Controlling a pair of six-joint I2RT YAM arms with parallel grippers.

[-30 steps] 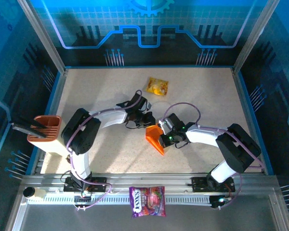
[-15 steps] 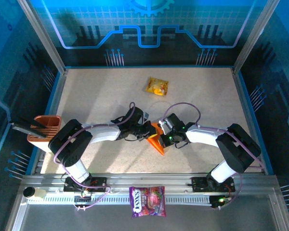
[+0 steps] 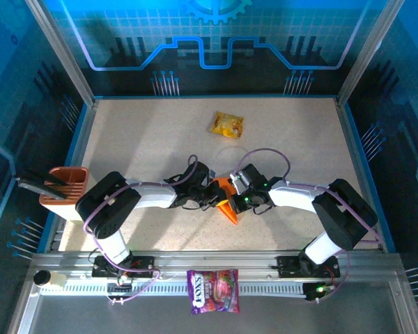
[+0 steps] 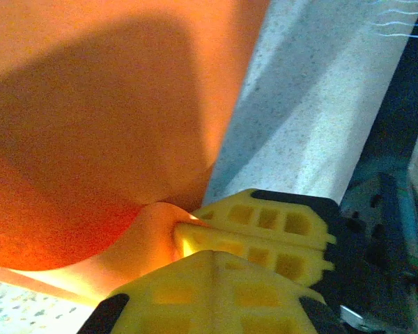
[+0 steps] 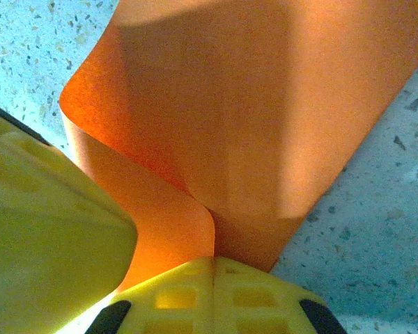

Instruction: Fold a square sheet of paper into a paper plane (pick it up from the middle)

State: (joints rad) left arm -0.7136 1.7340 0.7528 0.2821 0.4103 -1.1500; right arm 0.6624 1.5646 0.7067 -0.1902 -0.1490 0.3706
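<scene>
Top external: the square sheet of paper (image 3: 230, 211) sits mid-table (image 3: 125, 139), curled up between both arms. The left gripper (image 3: 213, 197) is closed empty over its left side, and the right gripper (image 3: 237, 199) is squeezed on the right. Left wrist: the right gripper's yellow fingers (image 4: 265, 223) nip an orange fold.

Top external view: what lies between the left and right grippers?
The thin bright-orange paper sheet, partly folded, spans that gap; only the right gripper pinches it, as both wrist views show.

lettering on purple bag (image 3: 213, 291) unreadable
</scene>
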